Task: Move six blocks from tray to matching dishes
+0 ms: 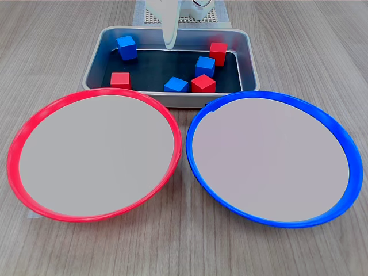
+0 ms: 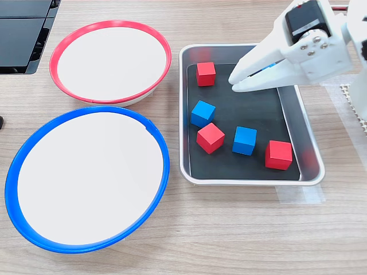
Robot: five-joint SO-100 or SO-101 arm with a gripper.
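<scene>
The silver tray (image 1: 95,60) (image 2: 309,143) holds all six blocks. In the first exterior view they are a blue block (image 1: 126,47), a red one (image 1: 121,79), a blue one (image 1: 176,85), a red one (image 1: 203,84), a blue one (image 1: 204,66) and a red one (image 1: 218,53). The second exterior view shows five in full, such as the red block (image 2: 205,74); the sixth is a blue sliver (image 2: 270,67) under the gripper. My white gripper (image 1: 168,43) (image 2: 234,82) hangs above the tray, shut and holding nothing. The red-rimmed dish (image 1: 92,155) (image 2: 109,63) and the blue-rimmed dish (image 1: 270,155) (image 2: 86,177) have nothing in them.
The two dishes stand side by side in front of the tray, nearly touching it. A black device (image 2: 23,34) lies at the second exterior view's top left. The arm's base stands on a white mesh mat (image 1: 192,18) (image 2: 351,103) behind the tray. Clear tape (image 2: 298,195) sticks to the wooden table.
</scene>
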